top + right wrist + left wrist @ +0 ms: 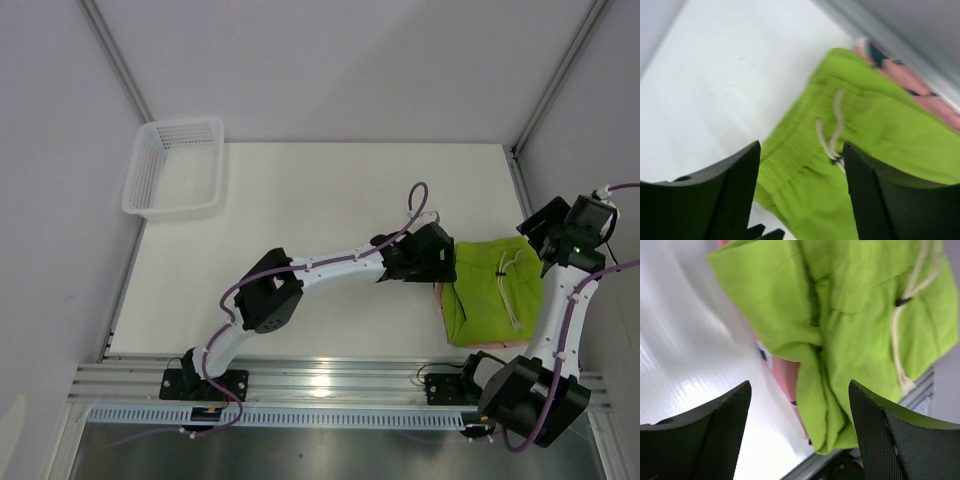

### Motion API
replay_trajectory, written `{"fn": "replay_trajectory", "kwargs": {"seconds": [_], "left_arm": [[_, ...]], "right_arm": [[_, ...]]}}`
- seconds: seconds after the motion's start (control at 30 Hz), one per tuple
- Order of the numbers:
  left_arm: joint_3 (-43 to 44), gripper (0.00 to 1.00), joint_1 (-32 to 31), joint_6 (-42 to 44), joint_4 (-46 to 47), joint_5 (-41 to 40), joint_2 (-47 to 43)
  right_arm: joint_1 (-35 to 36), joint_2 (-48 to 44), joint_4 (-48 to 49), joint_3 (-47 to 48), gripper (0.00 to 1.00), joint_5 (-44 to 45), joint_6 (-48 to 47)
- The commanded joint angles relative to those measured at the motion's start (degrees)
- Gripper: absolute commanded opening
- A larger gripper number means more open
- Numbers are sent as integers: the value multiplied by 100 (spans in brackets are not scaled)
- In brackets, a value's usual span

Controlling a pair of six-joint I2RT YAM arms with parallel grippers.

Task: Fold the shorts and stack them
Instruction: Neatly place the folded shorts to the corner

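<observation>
The lime green shorts (492, 290) are lying folded on top of the pink shorts (439, 293), by the right edge of the bench (320, 200) toward its near corner. The left gripper (800, 386) is hanging at the stack's left side and the right gripper (801, 146) over its right side, both with jaws standing apart and gripping nothing. A white basket (140, 195) is sitting at the far left corner.
</observation>
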Motion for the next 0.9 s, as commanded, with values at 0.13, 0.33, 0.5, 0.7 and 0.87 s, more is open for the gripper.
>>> {"fn": "replay_trajectory", "kwargs": {"seconds": [0.13, 0.33, 0.5, 0.7, 0.87], "left_arm": [[-116, 79, 4, 422, 619, 119, -669], [-204, 72, 4, 703, 1314, 461, -618], [156, 53, 13, 774, 1710, 874, -266], [894, 39, 118, 511, 1518, 998, 551], [642, 33, 329, -25, 1368, 1112, 912]], "right_arm": [[-743, 170, 2401, -1632, 45, -4566, 1153], [-1235, 451, 3584, -2556, 7, -5273, 1597], [-1482, 881, 4787, -3014, 0, -5317, 1921], [-1482, 1874, 5939, -3550, 0, -5036, 2351], [-1491, 2682, 5976, -3630, 0, -4710, 2414]]}}
